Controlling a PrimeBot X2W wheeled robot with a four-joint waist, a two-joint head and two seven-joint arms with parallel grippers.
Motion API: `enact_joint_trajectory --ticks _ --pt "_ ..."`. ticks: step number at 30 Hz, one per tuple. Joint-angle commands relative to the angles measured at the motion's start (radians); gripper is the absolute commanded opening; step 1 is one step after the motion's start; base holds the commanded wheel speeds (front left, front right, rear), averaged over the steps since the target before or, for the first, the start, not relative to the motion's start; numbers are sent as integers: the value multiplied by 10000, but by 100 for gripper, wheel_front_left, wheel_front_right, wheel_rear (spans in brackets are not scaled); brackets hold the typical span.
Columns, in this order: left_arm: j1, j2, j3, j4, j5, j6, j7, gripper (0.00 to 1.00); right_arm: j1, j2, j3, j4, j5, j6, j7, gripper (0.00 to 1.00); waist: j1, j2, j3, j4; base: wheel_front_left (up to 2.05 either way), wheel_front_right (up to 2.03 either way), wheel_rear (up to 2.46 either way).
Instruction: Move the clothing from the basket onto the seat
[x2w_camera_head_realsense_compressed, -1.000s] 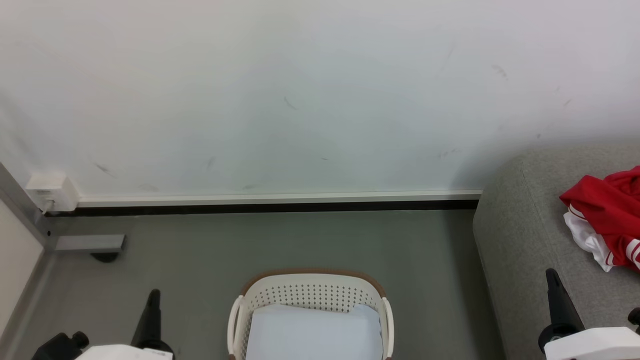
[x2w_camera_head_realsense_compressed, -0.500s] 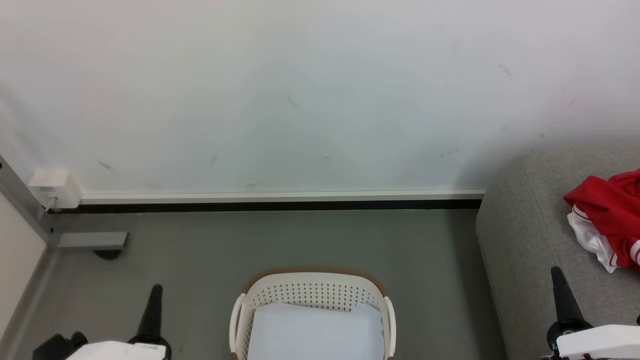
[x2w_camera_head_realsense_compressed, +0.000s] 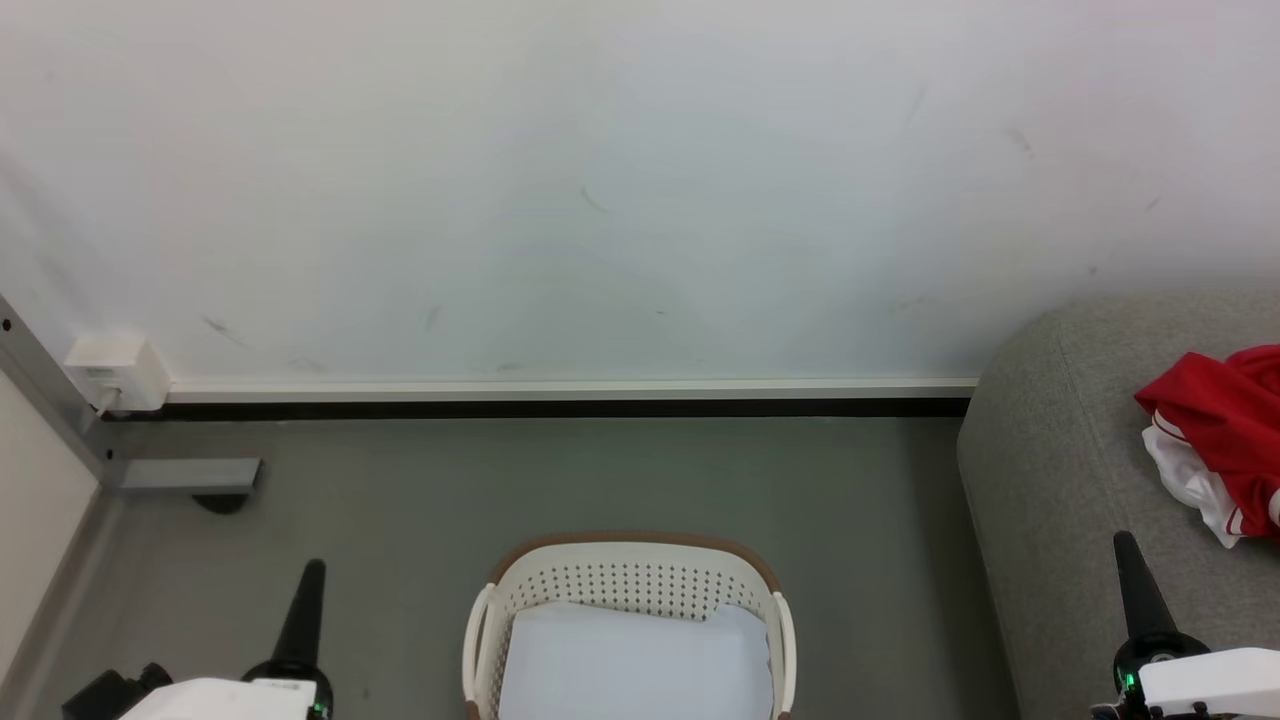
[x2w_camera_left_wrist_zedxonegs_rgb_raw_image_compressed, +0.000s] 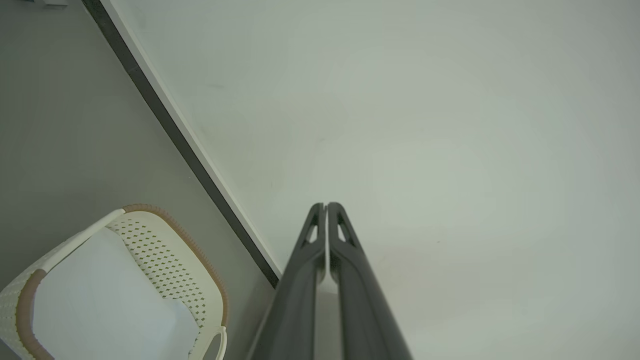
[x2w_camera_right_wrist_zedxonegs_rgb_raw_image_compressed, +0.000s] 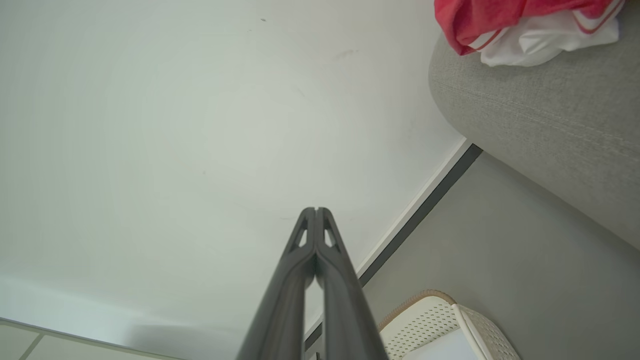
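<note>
At the far left, the left end effector (x2w_camera_head_realsense_compressed: 311, 580) rises from the lower corner of the head view over the grey floor (x2w_camera_head_realsense_compressed: 420, 500). Its 2 fingers are pressed together with nothing between them, which the left wrist view confirms.

Right of it, at the bottom centre, stands the laundry basket (x2w_camera_head_realsense_compressed: 630, 548). It sits between the 2 arms and looks somewhat closer to the left one. A flat white sheet (x2w_camera_head_realsense_compressed: 630, 660) lies inside it. No red fabric shows in the part of the basket on view, though its near end is cut off by the frame edge.

Further right is the upholstered seat (x2w_camera_head_realsense_compressed: 1060, 450), its rounded end against the wall (x2w_camera_head_realsense_compressed: 640, 200). The right end effector (x2w_camera_head_realsense_compressed: 1127, 550) stands in front of the seat's near part, its 2 fingers also closed on nothing.

The red-and-white clothing (x2w_camera_head_realsense_compressed: 1215, 420) lies crumpled on top of the seat, up and to the right of that fingertip and apart from it. The right frame edge cuts the heap, so I cannot tell any long axis.

The right arm is plainly the nearer one to this heap. The clothing on view already rests on the seat. Any coming move therefore probably depends on whether a garment remains in the hidden part of the basket, which lies down and to the left of the right end effector.
</note>
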Motion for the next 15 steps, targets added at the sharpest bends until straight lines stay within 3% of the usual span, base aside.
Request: enact_joint_trajectory --ticks 1,15 --pt "-182 3 90 -88 -246 -72 88 0 27 30 -104 -145 260 -15 79 0 0 -1 4 9 0 0 0" --pt "-232 -93 205 -114 -1303 -176 397 0 64 115 -377 -229 1219 -17 384 0 0 -1 40 81 0 0 0"
